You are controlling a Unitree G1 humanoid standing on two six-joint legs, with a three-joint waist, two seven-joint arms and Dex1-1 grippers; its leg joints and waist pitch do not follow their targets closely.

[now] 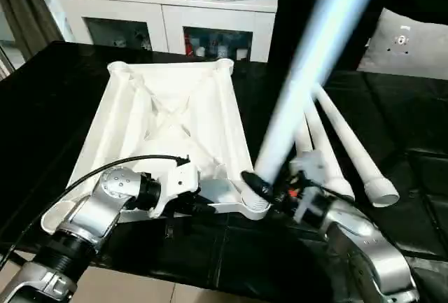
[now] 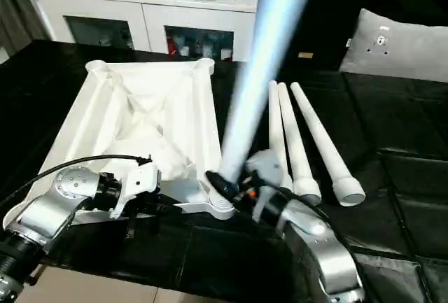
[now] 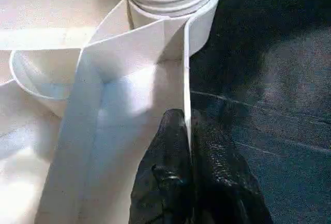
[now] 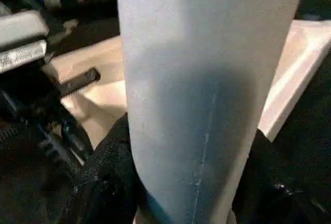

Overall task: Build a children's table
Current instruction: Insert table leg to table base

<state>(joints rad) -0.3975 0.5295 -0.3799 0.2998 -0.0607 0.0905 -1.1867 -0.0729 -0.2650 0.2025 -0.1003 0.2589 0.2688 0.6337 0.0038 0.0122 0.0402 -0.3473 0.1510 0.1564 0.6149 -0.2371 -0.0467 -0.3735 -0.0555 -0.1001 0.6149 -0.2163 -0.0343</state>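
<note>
The right gripper (image 1: 264, 192) is squeezing a leg (image 1: 308, 72) standing in the tabletop (image 1: 168, 117) corner, low in the frame — it's leaning and could pop out — while the left gripper (image 3: 189, 131) is pinching the rim.

white plastic tabletop (image 1: 168, 117), white legs (image 2: 308, 142), the upright leg (image 1: 308, 72) looking kinda pale blue, glossy black table surface (image 1: 49, 100), black gripper fingers (image 3: 170, 182), silver forearms (image 1: 91, 219), white cabinet (image 1: 168, 9), grey pillow (image 1: 413, 44)
</note>
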